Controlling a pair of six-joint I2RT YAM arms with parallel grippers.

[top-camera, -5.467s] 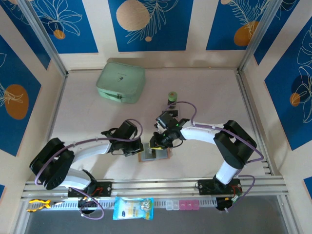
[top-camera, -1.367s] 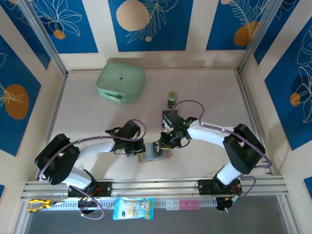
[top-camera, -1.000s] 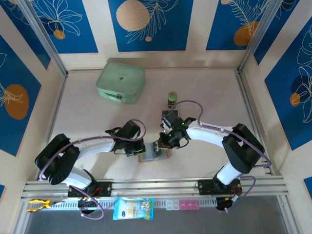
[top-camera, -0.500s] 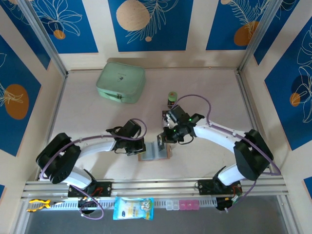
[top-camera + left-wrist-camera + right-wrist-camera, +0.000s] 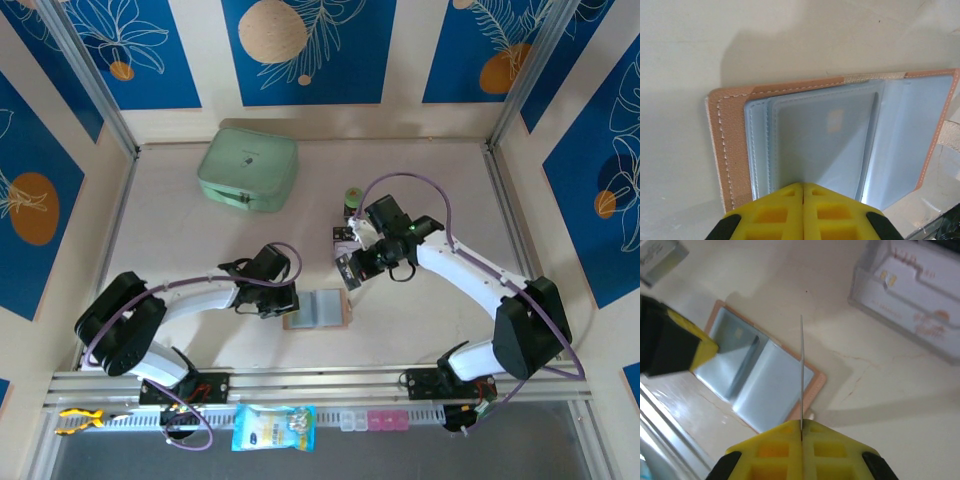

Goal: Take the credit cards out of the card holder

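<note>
Pale table (image 5: 420, 330), left pincer (image 5: 803, 187) closed atop card holder (image 5: 830, 130), right pincer (image 5: 801, 426) pinching credit card (image 5: 801, 370), clear box (image 5: 910, 315) beyond.

The left arm stretches low toward the right, and the left hand (image 5: 287, 303) has its yellow fingers (image 5: 775, 212) pressed together. The right arm arches leftward, and the right hand (image 5: 350, 268) pinches one thin credit card (image 5: 801, 365).
</note>
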